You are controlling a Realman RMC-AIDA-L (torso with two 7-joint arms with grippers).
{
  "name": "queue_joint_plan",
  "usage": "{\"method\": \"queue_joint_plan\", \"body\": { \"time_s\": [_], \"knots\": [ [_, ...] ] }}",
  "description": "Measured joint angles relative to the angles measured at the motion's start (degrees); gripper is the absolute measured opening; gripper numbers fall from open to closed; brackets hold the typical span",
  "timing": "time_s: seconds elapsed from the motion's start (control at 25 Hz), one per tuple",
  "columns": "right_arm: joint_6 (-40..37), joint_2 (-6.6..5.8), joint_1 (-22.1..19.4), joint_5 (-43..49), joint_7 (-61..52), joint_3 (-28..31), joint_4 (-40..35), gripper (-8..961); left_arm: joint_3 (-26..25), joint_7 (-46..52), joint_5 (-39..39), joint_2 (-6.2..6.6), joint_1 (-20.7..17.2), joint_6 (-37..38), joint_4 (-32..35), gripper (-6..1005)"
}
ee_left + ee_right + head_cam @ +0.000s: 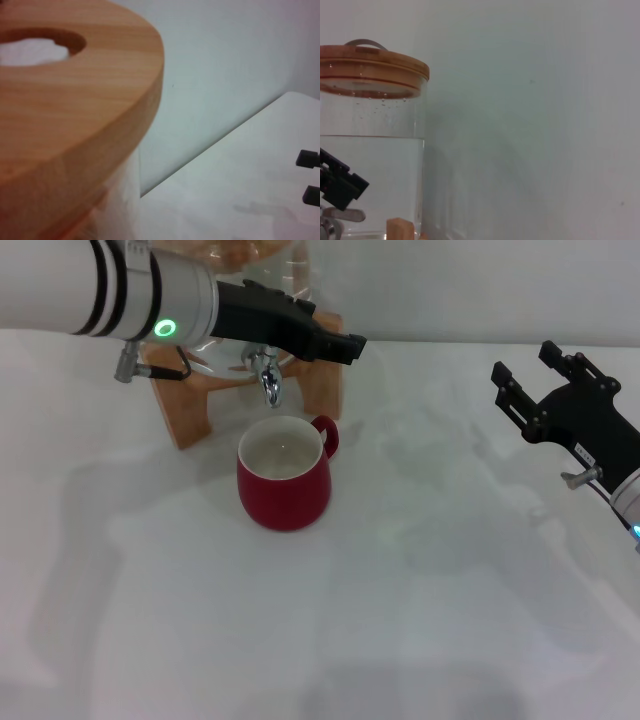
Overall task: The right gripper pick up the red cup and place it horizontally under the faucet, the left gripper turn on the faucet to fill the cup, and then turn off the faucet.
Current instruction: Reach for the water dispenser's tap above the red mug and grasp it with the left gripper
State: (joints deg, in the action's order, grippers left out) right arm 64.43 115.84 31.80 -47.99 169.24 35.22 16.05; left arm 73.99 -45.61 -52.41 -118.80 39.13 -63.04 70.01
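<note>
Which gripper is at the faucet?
The left gripper, green light on its arm, reaches over the faucet. The right gripper sits far off, open, away from the red cup.

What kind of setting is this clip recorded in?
Probably a lab test bench, not a kitchen: a bare white table, plain white wall, and a glass water jar on a wooden stand.

You are looking at a staged robot test bench rather than a lived-in kitchen. Note the bare, matte white tabletop (pixel 420 620) meeting a plain white wall (pixel 545 100). The only furnishings are a clear glass water jar (pixel 370 170) with a round wooden lid (pixel 370 62), raised on a light wooden stand (pixel 190 410), and one glossy red ceramic mug (pixel 285 485).
</note>
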Motion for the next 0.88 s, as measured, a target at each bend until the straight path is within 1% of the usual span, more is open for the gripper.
{"method": "queue_joint_plan", "body": {
  "time_s": [0.16, 0.36, 0.88],
  "knots": [
    [0.00, 0.07, 0.04, 0.00, 0.02, -0.03, 0.09, 636, 0.61, -0.14, 0.89, -0.20, 0.04, 1.00, -0.05, 841],
    [-0.01, 0.20, 0.04, 0.00, -0.04, -0.06, 0.20, 636, 0.86, -0.13, 1.27, -0.23, 1.24, 1.25, -2.13, 842],
    [-0.27, 0.18, 0.01, 0.00, -0.14, -0.06, 0.21, 636, 1.53, -0.31, 1.35, -0.30, 1.39, 1.98, -3.80, 841]
  ]
}}
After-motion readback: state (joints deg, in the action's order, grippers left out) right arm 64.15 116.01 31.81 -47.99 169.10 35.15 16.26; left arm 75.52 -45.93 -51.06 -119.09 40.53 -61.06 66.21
